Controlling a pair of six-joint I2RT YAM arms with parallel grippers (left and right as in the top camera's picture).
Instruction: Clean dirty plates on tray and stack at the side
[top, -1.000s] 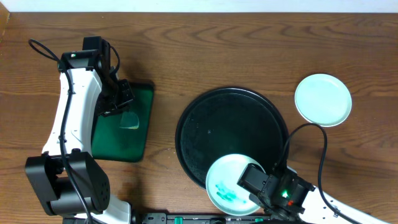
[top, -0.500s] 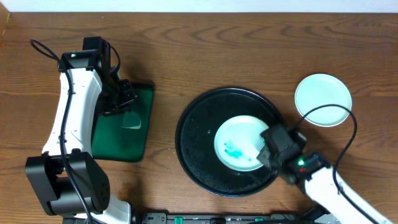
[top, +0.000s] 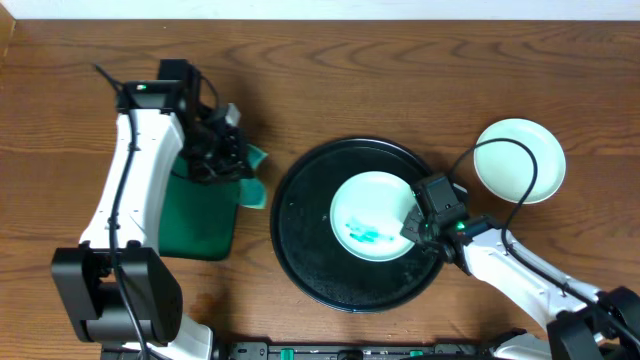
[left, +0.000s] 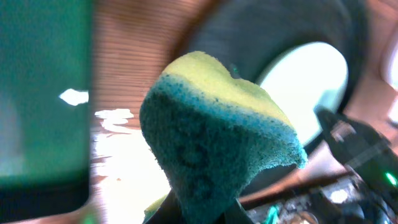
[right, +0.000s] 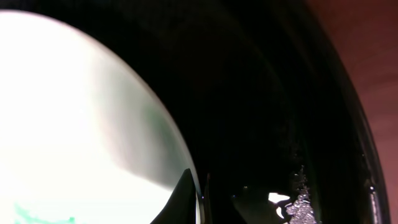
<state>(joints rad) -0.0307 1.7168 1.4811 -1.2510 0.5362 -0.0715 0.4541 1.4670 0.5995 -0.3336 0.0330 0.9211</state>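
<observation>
The right gripper is closed tight on the right-hand rim of the smeared plate. In the right wrist view one dark fingertip overlaps the plate's white edge. The plate reaches away from that gripper to its left, lying within the black tray, roughly at its middle. Teal-green smears sit on the part of the plate nearest the robot. Whether the plate rests flat on the tray floor or is slightly raised cannot be told. Behind and to the right of the right gripper, off the tray on the wooden surface, lies a clean plate, with a black cable looping over it. The left gripper is well apart to the left and is pinched shut on a sponge. The left wrist view shows the sponge's yellow-green top layer and teal underside bulging out beyond the fingers. The sponge hangs in the gap between the green tray, which lies just left of and below this gripper, and the black tray's rim to its right. It touches neither plate.
</observation>
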